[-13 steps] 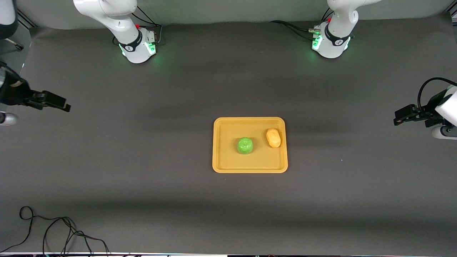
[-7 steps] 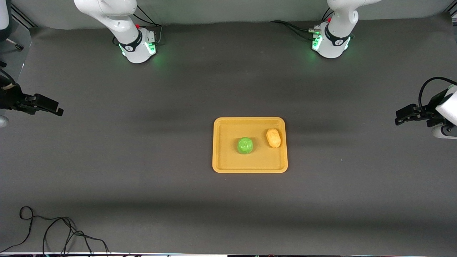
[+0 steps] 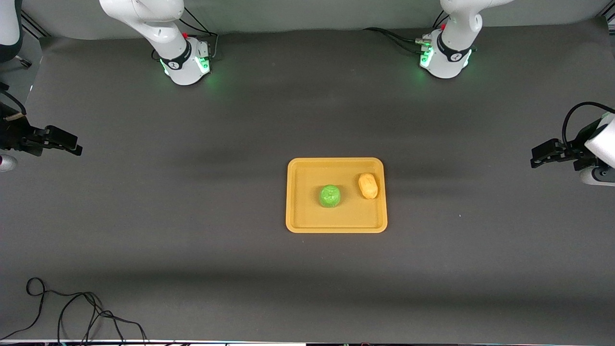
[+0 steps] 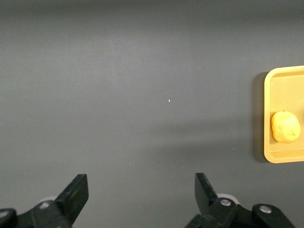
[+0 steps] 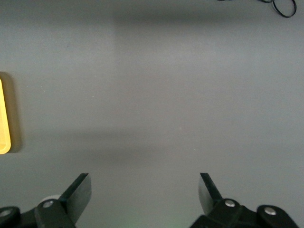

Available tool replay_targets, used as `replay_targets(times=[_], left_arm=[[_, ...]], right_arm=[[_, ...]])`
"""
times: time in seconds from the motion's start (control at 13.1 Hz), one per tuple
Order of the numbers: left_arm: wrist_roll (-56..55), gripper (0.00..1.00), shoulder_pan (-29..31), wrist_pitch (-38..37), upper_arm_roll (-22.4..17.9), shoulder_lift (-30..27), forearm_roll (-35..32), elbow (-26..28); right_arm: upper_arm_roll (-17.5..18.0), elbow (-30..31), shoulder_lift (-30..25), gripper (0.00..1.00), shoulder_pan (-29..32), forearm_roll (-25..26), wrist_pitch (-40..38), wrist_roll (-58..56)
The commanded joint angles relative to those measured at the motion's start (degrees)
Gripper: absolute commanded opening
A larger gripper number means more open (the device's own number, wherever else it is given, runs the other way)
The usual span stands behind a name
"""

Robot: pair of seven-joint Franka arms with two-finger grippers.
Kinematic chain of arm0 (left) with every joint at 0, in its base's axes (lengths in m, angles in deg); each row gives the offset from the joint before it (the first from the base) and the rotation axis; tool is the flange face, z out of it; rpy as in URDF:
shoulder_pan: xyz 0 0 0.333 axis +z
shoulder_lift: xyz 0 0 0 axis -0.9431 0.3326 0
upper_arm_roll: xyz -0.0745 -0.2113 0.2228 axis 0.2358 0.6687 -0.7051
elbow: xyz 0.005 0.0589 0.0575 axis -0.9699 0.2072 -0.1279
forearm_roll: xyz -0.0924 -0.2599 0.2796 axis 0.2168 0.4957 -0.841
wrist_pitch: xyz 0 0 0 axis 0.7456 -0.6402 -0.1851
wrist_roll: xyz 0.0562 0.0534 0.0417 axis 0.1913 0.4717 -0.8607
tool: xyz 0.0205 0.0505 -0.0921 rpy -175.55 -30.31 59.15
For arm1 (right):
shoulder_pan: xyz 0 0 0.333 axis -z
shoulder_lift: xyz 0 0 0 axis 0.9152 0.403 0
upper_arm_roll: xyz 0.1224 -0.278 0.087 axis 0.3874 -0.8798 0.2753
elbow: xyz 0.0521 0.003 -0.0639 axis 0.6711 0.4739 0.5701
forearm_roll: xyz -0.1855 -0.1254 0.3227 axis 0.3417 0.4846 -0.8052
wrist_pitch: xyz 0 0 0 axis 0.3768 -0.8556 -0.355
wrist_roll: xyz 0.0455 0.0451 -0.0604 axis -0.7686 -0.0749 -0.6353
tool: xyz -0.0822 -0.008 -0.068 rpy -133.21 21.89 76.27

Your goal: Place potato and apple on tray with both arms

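**A:** Since both pieces are sitting on the tray [image 3: 336, 226] already, is there anything left to mess up? The apple [image 3: 330, 196] is about in the middle, and the potato [image 3: 368, 185] is beside it toward the left arm's end, a bit farther from the front camera and close to the rim.

**B:** Looks basically done to me — but I'd watch that potato. It's oval and sits right by a low rim. My guess is any bump to the tray or the table [image 3: 192, 240] could roll it against that edge, maybe over it. The apple looks more settled, though it's roundish too.

**A:** What about the arms?

**B:** Both are out at the edges of the table, well apart from the tray. The left claw [image 4: 141, 190] hangs over bare table at the left arm's end, fingers spread wide, nothing in them. The right claw [image 5: 144, 189] is over bare table at the right arm's end, same deal — wide open, empty. From its wrist view only a sliver of the tray shows.

**A:** So the risk is mostly a sweep on the way home?

**B:** Yeah. If either arm swings low across the middle, it could clip the tray and slide it. There's also a loose cable [image 3: 72, 312] near the front corner at the right arm's end, which could snag a low claw.
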Motion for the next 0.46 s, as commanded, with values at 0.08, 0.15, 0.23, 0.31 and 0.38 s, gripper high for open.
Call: replay_targets(times=[0.08,0.15,0.23,0.31,0.38], left_arm=[[-0.07,1.00,-0.50,0.05,-0.17,-0.26,-1.15,-0.25],[-0.07,1.00,-0.50,0.75,-0.09,-0.17,-1.41,-0.08],[-0.07,1.00,-0.59,1.10,-0.09,-0.09,-1.42,0.10],[-0.15,1.00,-0.59,1.19,-0.09,0.00,-1.42,0.10],[-0.24,1.00,-0.67,1.37,0.00,0.00,-1.42,0.10]], right_arm=[[0.28,0.12,-0.16,1.00,-0.02,1.31,0.56,-1.72],[0.28,0.12,-0.16,1.00,-0.02,1.31,0.56,-1.55],[0.28,-0.14,-0.16,1.00,0.06,1.23,0.56,-1.11],[0.28,-0.23,-0.16,1.00,-0.02,0.97,0.48,-0.76],[0.28,-0.23,-0.16,1.00,-0.02,0.88,0.48,-0.67]])
